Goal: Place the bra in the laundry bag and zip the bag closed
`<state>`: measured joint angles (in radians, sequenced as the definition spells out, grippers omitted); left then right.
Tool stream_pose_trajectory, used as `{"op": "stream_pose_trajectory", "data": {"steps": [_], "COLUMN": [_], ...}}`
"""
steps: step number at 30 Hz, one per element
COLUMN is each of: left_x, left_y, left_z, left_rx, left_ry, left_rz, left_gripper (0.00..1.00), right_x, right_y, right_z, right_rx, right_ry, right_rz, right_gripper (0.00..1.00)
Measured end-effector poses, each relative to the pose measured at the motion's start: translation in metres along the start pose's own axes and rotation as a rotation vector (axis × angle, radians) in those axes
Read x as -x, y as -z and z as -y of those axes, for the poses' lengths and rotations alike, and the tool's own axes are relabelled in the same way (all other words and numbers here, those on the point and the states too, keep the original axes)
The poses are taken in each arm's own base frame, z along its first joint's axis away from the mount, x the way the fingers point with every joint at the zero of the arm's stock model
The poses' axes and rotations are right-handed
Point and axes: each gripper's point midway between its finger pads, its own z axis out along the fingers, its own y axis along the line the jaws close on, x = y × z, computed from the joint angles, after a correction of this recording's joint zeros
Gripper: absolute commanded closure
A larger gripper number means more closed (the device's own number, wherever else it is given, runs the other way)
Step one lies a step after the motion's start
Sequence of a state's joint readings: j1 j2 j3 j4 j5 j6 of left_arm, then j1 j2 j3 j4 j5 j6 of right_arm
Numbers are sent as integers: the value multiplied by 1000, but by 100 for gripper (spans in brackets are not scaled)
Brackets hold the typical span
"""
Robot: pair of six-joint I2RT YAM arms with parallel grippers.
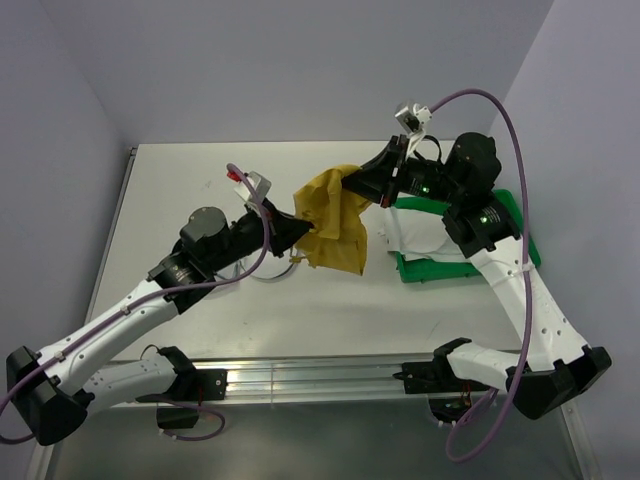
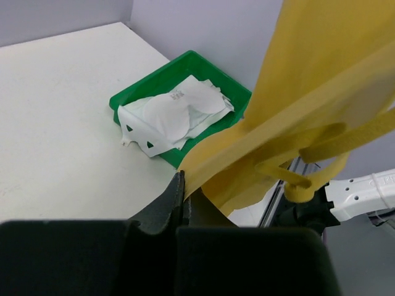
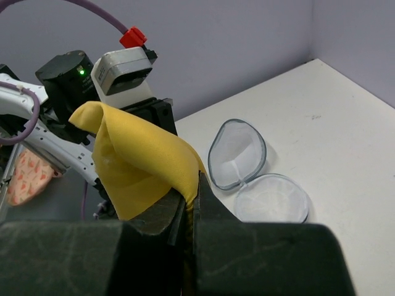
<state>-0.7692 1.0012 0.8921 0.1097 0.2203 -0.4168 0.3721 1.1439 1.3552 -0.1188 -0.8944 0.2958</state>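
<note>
The yellow bra (image 1: pixel 335 220) hangs in the air over the middle of the table, stretched between both grippers. My left gripper (image 1: pixel 303 232) is shut on its left lower edge, and in the left wrist view (image 2: pixel 184 185) the fabric (image 2: pixel 308 92) and its straps rise from the closed jaws. My right gripper (image 1: pixel 350 182) is shut on the top right corner, and the right wrist view (image 3: pixel 192 185) shows the cloth (image 3: pixel 136 160) pinched. The laundry bag (image 3: pixel 237 154) lies open on the table as two round mesh halves. In the top view it is mostly hidden under my left arm.
A green tray (image 1: pixel 430 270) holding crumpled white cloth items (image 1: pixel 425 235) stands at the right, under my right arm; it also shows in the left wrist view (image 2: pixel 185 61). Walls close the table at the back and sides.
</note>
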Motion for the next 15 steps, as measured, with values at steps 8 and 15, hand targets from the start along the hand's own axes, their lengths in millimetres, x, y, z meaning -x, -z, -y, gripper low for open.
{"op": "stream_pose_trajectory", "data": {"steps": [8, 15], "left_x": [-6, 22], "left_y": [-19, -30], "left_z": [-12, -39], "left_rx": [46, 102], "left_ry": [139, 302], "left_rz": [-44, -27], "left_gripper": [100, 100], "right_x": [-12, -10], "right_y": [20, 42], "right_z": [5, -14], "right_rx": [-117, -142], "right_ry": [86, 241], "right_rz": [47, 118], "right_gripper": [98, 77]}}
